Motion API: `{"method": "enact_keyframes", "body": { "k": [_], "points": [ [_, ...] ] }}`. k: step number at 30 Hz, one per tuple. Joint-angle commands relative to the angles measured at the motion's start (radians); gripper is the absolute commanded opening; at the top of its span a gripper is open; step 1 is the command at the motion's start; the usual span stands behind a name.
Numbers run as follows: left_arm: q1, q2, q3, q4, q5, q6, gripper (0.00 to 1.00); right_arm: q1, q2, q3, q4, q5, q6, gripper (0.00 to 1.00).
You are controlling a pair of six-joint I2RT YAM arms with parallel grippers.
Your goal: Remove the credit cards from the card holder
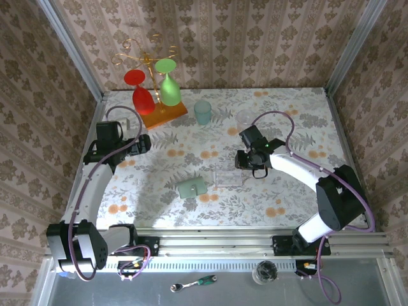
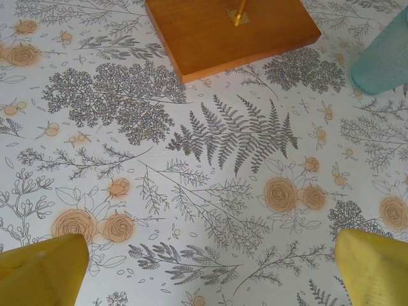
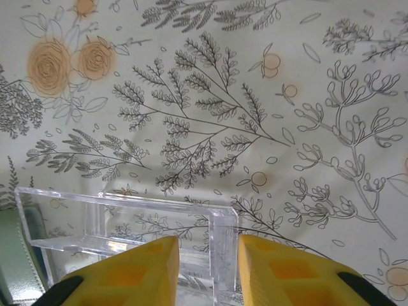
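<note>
**Hidden or unclear.** The card holder (image 1: 191, 187) lies flat on the table (image 1: 287, 191), just beside the clear acrylic stand (image 1: 229, 175) on its left. From above it is too small to show whether the credit cards sit in it. In the right wrist view it is cut off at the frame edge, leaving a pale green strip (image 3: 16, 255) touching the stand's (image 3: 115, 223) left end. The stand's transparent walls are hard to trace against the floral print.

**Arm pose.** The right arm reaches in from the right of the stand, its elbow bent. The right gripper (image 1: 245, 164) is at the stand's right end. The left arm is stretched well to the left of the stand. The left gripper (image 1: 141, 143) is near the wooden rack base (image 1: 162, 115).

**Gripper state.**
- Right gripper (image 3: 207, 268): the yellow fingers (image 3: 127, 271) stand close together, with one upright wall of the stand between them. They are not yet pressing on it.
- Left gripper (image 2: 207, 271): the jaws are spread fully and hold nothing.

**View differences.** The left wrist view shows the rack base (image 2: 229, 32) and the teal cup (image 2: 386, 54) close up.
</note>
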Motion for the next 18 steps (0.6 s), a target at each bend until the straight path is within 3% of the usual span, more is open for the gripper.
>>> {"method": "enact_keyframes", "body": {
  "k": [1, 18],
  "points": [
    [-0.007, -0.023, 0.028, -0.033, -0.026, 0.02, 1.0, 0.016, 0.018, 0.022, -0.032, 0.049, 0.046, 0.32],
    [-0.011, -0.038, 0.023, -0.036, -0.055, 0.033, 1.0, 0.04, 0.064, 0.032, -0.032, 0.087, 0.056, 0.21]
  ]
}}
